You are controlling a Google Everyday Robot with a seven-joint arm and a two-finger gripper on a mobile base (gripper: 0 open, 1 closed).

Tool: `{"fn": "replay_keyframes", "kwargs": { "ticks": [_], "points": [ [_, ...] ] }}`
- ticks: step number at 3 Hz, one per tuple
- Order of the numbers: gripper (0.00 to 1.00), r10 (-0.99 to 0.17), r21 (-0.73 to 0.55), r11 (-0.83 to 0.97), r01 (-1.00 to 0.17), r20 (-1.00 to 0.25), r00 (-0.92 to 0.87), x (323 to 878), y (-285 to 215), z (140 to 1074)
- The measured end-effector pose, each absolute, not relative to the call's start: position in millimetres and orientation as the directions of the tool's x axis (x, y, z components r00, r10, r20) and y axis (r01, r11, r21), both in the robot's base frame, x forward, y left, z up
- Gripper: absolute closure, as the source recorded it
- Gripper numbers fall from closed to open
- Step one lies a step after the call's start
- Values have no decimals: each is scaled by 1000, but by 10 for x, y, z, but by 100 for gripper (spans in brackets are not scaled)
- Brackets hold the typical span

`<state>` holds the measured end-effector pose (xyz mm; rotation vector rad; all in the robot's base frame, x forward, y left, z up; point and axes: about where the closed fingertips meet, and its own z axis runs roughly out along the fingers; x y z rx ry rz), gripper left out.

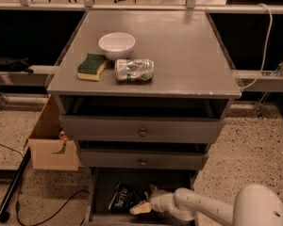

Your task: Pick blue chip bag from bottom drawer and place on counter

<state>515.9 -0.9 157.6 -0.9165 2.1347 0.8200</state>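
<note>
Down in the bottom drawer, pulled out under the two knobbed ones, the blue chip bag lies flat on the floor, left of centre, white lettering up. My gripper sits low inside the drawer at the bag's right edge, just beside it or touching; can't tell which. My fingers look spread apart: pale lower tip by the bag's bottom corner, the other one above it, nothing clamped between them.

Handling, as a judgement:
- Bag looks light, crumpled foil, soft and collapsible. It will squash instead of resisting, so a firm close is fine.
- Foil is slick and the bag lies flat, so it is likely to skate across the smooth drawer floor if I push sideways before closing.
- Best hold is probably the puffed, wrinkled right side or a raised crease, jaws straddling the edge, not the flat face.
- Chips inside are fragile; crushing is a minor worry.

Counter has bare surface on the right half. Bowl, sponge and crushed can sit front left, so I'd place it right of them.
</note>
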Motion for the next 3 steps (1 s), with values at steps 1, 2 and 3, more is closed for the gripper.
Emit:
{"fn": "replay_keyframes", "kwargs": {
  "ticks": [1,2,3],
  "points": [
    [0,-371,295,546,-784,-755,-541,5057,137,1477],
    [19,-371,295,546,-784,-755,-541,5057,137,1477],
    [50,-371,295,546,-784,-755,-541,5056,138,1476]
  ]
}}
